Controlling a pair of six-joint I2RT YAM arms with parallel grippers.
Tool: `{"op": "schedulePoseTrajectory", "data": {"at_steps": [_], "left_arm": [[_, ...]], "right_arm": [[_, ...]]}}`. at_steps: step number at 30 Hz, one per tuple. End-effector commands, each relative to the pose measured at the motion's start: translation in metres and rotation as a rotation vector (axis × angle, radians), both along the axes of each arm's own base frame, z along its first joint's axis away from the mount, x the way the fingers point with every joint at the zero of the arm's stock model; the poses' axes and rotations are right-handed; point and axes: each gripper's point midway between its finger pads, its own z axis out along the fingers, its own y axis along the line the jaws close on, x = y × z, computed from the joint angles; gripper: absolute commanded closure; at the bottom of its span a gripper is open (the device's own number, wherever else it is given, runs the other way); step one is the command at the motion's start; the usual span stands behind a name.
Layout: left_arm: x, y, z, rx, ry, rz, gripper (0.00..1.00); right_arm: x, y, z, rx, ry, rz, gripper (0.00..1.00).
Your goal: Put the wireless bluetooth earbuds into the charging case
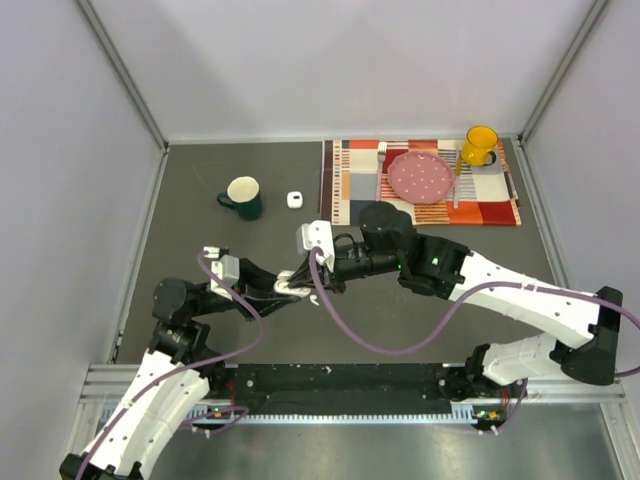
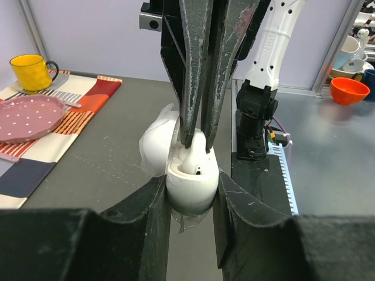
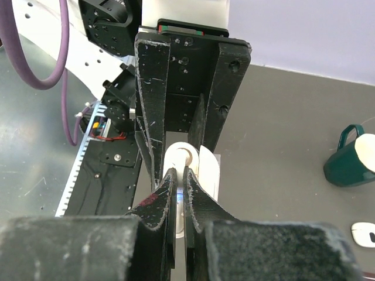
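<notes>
Left pincer [image 2: 190, 187] clamped the open white charging case [image 2: 187, 198] by its sides over the grey counter [image 2: 105, 164], while the right pincer [image 2: 197, 142], fully closed, pressed on a white earbud [image 2: 193, 159] sitting in the case's well.

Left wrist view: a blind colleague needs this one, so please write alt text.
The left claw grips an open white charging case while the right claw, from above, presses on a white earbud at its socket. A pink plate and yellow mug sit on a striped mat at left.
</notes>
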Motion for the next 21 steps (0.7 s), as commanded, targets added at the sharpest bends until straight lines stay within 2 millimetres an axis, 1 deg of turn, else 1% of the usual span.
{"op": "schedulePoseTrajectory", "data": {"at_steps": [1,3,4,6,8,10,11,15,16,17,18,21], "left_arm": [[-0.004,0.002,0.016,-0.028,-0.080,0.004,1.00],[-0.004,0.001,0.016,-0.028,-0.078,0.005,1.00],[-0.003,0.002,0.017,-0.028,-0.081,0.007,1.00],[-0.003,0.002,0.017,-0.028,-0.081,0.007,1.00],[-0.003,0.002,0.017,-0.029,-0.082,0.009,1.00],[-0.003,0.002,0.018,-0.029,-0.085,0.012,1.00],[-0.003,0.002,0.018,-0.029,-0.085,0.012,1.00],[-0.003,0.002,0.018,-0.027,-0.085,0.016,1.00],[-0.003,0.002,0.017,-0.026,-0.085,0.018,1.00],[-0.003,0.003,0.017,-0.027,-0.084,0.021,1.00],[-0.003,0.003,0.017,-0.028,-0.087,0.021,1.00],[-0.002,0.003,0.018,-0.029,-0.085,0.024,1.00]], "right_arm": [[-0.001,0.005,0.019,0.030,-0.017,-0.002,1.00],[0.000,0.006,0.019,0.025,-0.019,-0.004,1.00],[0.000,0.006,0.014,0.006,-0.010,-0.006,1.00],[0.001,0.007,0.013,-0.005,-0.018,-0.016,1.00],[0.003,0.007,0.005,-0.038,-0.017,-0.027,1.00],[0.004,0.008,0.002,-0.057,-0.023,-0.041,1.00],[0.004,0.005,-0.004,-0.085,-0.024,-0.044,1.00],[0.018,-0.005,-0.007,-0.120,-0.084,-0.115,1.00],[0.018,-0.005,-0.006,-0.117,-0.092,-0.115,0.99],[0.019,-0.006,-0.005,-0.114,-0.097,-0.115,0.96],[0.017,-0.005,-0.002,-0.107,-0.096,-0.109,0.90],[0.015,-0.004,-0.001,-0.104,-0.089,-0.099,0.88]]}}
